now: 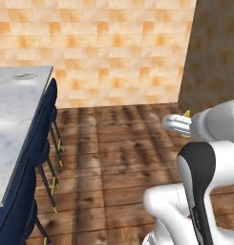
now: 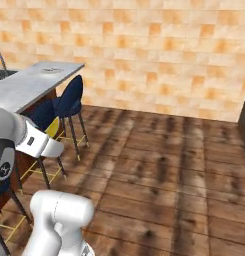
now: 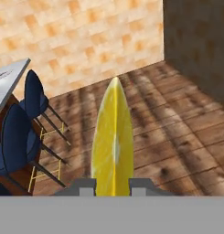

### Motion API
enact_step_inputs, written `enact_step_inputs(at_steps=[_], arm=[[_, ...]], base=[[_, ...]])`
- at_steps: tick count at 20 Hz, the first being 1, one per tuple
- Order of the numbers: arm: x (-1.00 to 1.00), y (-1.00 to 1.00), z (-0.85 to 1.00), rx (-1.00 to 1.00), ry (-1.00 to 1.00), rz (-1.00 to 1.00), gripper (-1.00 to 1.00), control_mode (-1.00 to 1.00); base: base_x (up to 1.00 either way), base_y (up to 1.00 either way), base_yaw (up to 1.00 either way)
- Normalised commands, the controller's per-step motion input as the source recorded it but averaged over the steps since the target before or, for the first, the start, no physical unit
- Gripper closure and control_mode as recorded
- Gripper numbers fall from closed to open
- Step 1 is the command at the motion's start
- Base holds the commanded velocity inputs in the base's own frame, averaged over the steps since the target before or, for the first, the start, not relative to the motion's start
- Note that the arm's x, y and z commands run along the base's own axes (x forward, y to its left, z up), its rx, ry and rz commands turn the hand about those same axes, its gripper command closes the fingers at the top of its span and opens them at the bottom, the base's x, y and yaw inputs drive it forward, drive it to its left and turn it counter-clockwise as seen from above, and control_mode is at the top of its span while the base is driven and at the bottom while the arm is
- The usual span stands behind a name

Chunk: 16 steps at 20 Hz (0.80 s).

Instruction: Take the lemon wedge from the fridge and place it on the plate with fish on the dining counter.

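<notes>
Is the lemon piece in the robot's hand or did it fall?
In its hand. The lemon wedge stands up between the gripper fingertips, pinched on both sides.

Ahead of me stands a wall [image 1: 113, 52] of pale orange and cream bricks, running the full width of the room. To my right, a darker brown wall [image 1: 214, 52] meets it at a corner. Below both lies a wooden plank floor [image 2: 164, 175], reddish brown with dark streaks in the grain. On my left, a row of navy blue stools [image 1: 35, 158] stands one behind another; they have rounded backs and thin dark legs, and yellow footrest rungs [image 3: 42, 171] show between the legs low down.
</notes>
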Motion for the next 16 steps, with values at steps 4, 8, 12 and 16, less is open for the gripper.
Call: enact_step_inputs(at_steps=[4,8,12,16], arm=[[0.0,0.0,0.0,0.0,0.0,0.0,1.0,1.0],[0.0,0.0,0.0,0.0,0.0,0.0,1.0,1.0],[0.0,0.0,0.0,0.0,0.0,0.0,1.0,1.0],[0.0,0.0,0.0,0.0,0.0,0.0,1.0,1.0]], base=[[0.82,-0.5,0.55],[1.0,-1.0,0.21],[1.0,-0.95,0.14],[1.0,-0.48,0.35]])
